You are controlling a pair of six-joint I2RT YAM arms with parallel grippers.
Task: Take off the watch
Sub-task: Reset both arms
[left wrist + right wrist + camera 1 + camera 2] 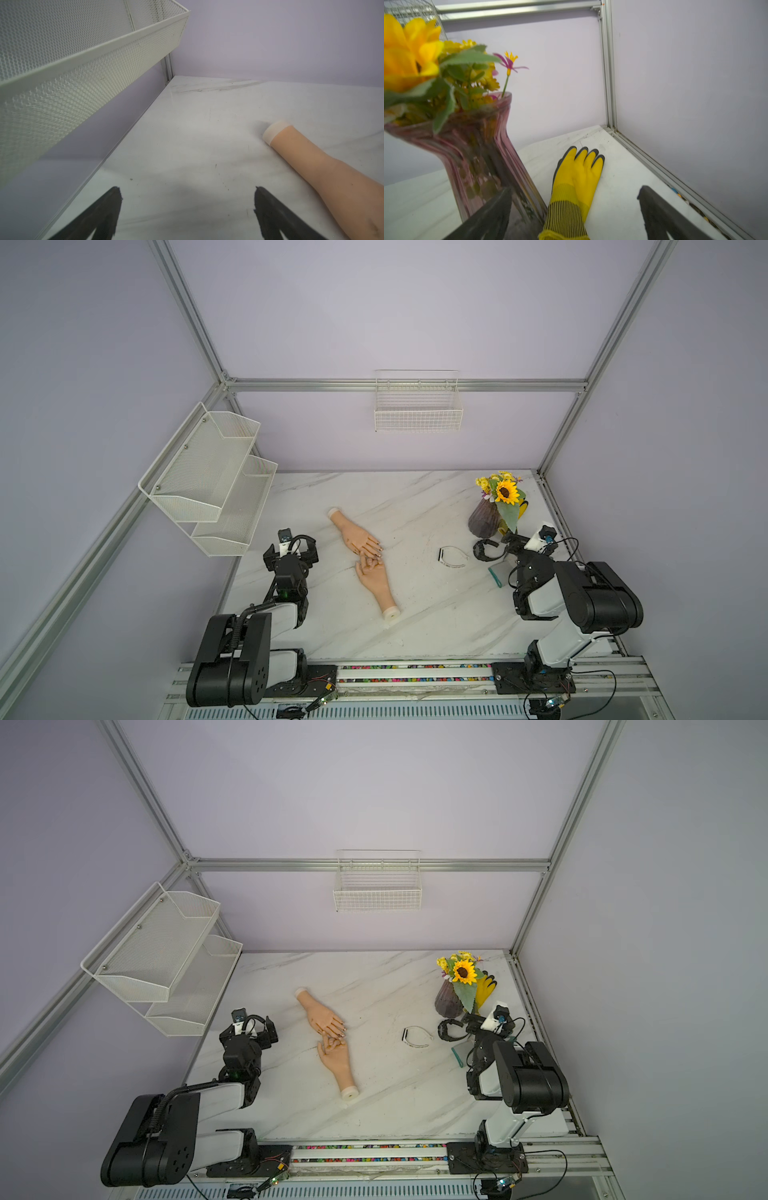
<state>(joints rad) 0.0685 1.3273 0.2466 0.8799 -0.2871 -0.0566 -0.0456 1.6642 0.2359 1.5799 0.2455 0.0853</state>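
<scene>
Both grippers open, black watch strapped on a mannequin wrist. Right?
Not quite: in both top views the black watch lies on the table beside the vase; the mannequin wrists are bare. Left gripper and right gripper are open.

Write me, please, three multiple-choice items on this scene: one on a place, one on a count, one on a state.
1. Where is the black watch? A in the wire basket; B on the table beside the vase; C on the mesh shelf.
2. How many mannequin hands lie on the table? A one; B three; C two.
3. How is the robot's left hand? A open and empty; B shut on the watch; C shut on a glove.
Key: B, it lies at the vase's foot in both top views; C, two lie touching each other; A, its jaws stand apart over bare table.
</scene>
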